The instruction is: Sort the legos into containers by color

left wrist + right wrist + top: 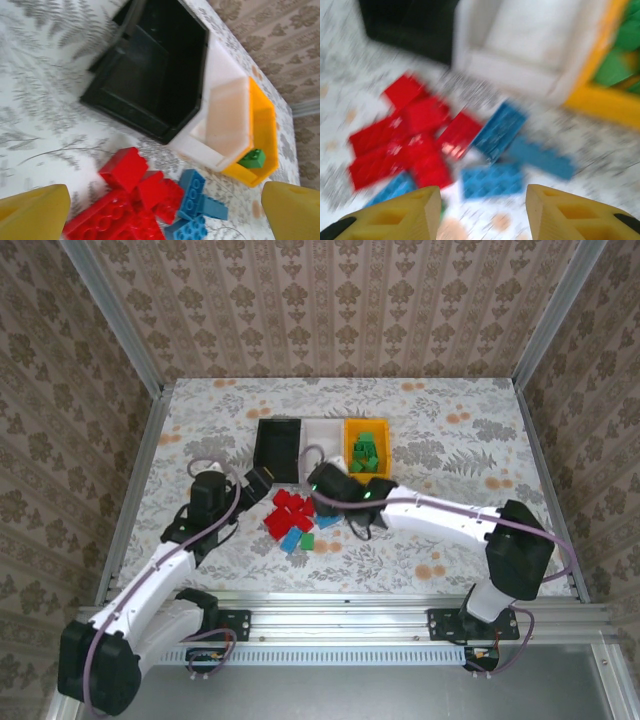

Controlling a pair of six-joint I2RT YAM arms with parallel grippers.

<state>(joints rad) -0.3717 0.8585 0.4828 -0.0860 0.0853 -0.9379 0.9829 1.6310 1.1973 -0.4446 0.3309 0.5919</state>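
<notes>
Red legos (287, 512) lie in a pile in front of the bins, with blue legos (327, 522) and one green lego (308, 540) beside them. The black bin (278, 447) and white bin (325, 437) are bare inside; the orange-yellow bin (352, 435) holds green legos (366, 450). My left gripper (259, 483) hovers open just left of the pile; its view shows the red legos (127, 200), blue legos (197, 197) and its open gripper (165, 200). My right gripper (326, 484) is open above the blue legos (492, 180); between its fingers (483, 195) nothing is held, and the picture is blurred.
The three bins stand side by side at the table's middle back: black (150, 70), white (225, 115), orange-yellow (262, 125) with a green lego (252, 159). Metal frame rails border the table (450, 440). Patterned surface lies free left and right of the bins.
</notes>
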